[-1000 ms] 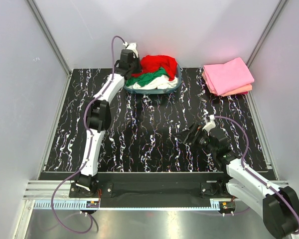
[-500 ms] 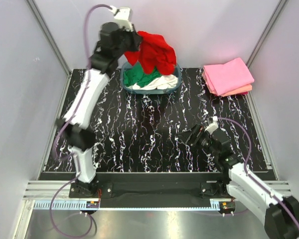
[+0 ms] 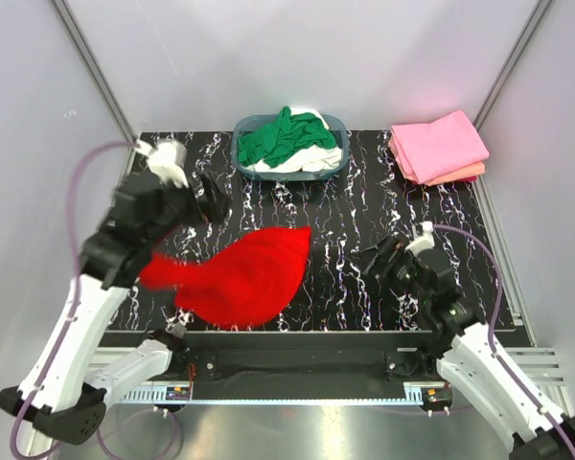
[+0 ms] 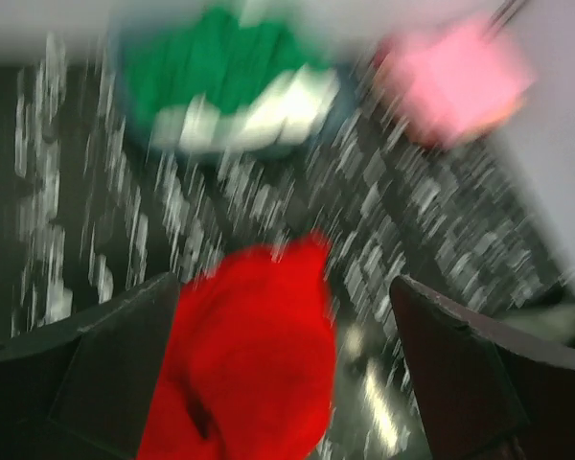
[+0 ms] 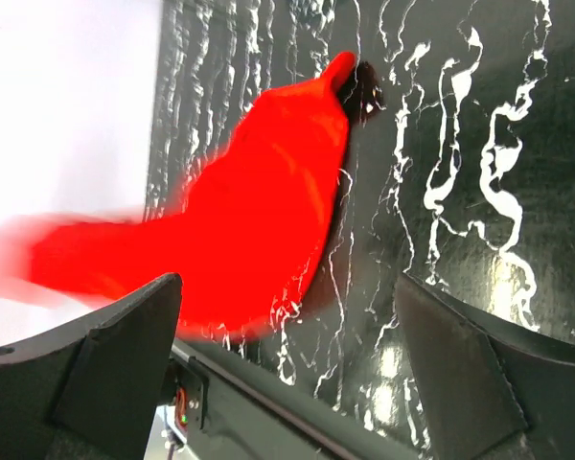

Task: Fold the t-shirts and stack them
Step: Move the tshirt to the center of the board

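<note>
Gaping left jaws frame the red t-shirt (image 4: 249,355).

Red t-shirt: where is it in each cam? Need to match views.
Top external: red t-shirt sits low, just left of centre.
Left wrist: red t-shirt at bottom centre, blurred.
Right wrist: red t-shirt left of centre, running diagonally up to the top middle.
Shared landmark: the black white-veined table, seen in all three.

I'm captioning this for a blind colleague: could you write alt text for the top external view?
A red t-shirt lies crumpled at the front left of a black marbled table, beside the blurred left arm. At the back stand a basket of green and white t-shirts and a folded pink stack.
</note>
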Robot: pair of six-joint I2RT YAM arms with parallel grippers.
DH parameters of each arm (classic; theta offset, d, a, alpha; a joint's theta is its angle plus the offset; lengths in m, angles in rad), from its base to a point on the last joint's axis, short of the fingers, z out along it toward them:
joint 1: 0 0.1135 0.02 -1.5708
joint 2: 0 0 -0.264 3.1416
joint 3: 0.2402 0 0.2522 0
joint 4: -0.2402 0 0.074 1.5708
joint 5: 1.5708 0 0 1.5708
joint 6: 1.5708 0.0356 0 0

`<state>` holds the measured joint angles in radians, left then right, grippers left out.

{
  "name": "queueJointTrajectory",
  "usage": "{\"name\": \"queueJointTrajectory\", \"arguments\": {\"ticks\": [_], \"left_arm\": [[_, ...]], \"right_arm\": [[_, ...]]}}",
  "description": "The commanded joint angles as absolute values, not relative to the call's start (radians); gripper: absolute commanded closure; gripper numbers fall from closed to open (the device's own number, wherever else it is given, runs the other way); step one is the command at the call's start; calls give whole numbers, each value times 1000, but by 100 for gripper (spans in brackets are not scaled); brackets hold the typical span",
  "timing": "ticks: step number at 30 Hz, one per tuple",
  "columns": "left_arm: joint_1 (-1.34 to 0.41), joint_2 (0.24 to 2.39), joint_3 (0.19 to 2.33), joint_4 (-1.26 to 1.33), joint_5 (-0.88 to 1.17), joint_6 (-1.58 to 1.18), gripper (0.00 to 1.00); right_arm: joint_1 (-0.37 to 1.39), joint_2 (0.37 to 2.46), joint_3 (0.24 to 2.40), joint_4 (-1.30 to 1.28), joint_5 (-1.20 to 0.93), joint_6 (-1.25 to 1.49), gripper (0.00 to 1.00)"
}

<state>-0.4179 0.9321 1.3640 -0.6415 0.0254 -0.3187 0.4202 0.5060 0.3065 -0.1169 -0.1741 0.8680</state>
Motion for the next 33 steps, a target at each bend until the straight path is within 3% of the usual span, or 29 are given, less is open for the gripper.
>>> {"name": "queueJointTrajectory", "arguments": {"ticks": [1,3,7,9,13,20,31,33], "left_arm": [[-414,887,1182,-949,-114,-443,1],[-414,807,1105,-962,-121,-468,1],[-411,769,999,-980,-141,-526,1],[-411,778,973,-967,-133,-548,1],[-374,810,943,-969,-137,-537,1],[-270,791,939,-973,-115,-480,1],[-186,844,835,-877,-6,-587,2],[-186,842,827,-871,-6,-584,2]], "right_arm": [[443,660,457,-233,-213,868,0],[509,753,497,-261,-192,882,0],[908,1087,696,-333,112,911,0],[965,1248,771,-368,169,894,0],[921,1411,909,-390,221,881,1],[750,1635,1084,-380,81,749,5],[739,1983,1448,-567,81,680,6],[733,2020,1468,-580,75,687,11]]}}
